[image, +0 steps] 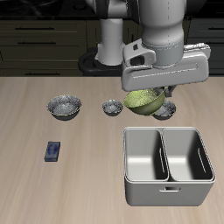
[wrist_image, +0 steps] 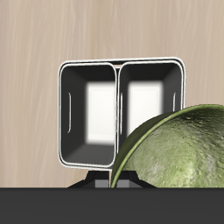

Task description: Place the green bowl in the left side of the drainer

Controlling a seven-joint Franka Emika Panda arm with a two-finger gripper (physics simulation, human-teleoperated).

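End effector [image: 156, 94] is holding the green bowl [image: 143, 101] tilted in the air, behind the drainer [image: 167, 188].
Three grey bowls [image: 65, 107] are sitting in a row farther back, one just beside the green bowl; both drainer compartments are showing open, table [image: 52, 188] around is bare apart from a small blue object [image: 53, 151].

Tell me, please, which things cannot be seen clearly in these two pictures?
- Claw fingers: in the exterior view the green bowl and the arm's body hide them; the wrist view shows only parts of them.
- Grey bowl behind the green bowl: partly covered in the exterior view.
- Small dark flat object: too small to identify.
- Green bowl in the wrist view: cut off by the picture edge.
- Drainer: its near edge is hidden by the bowl in the wrist view.
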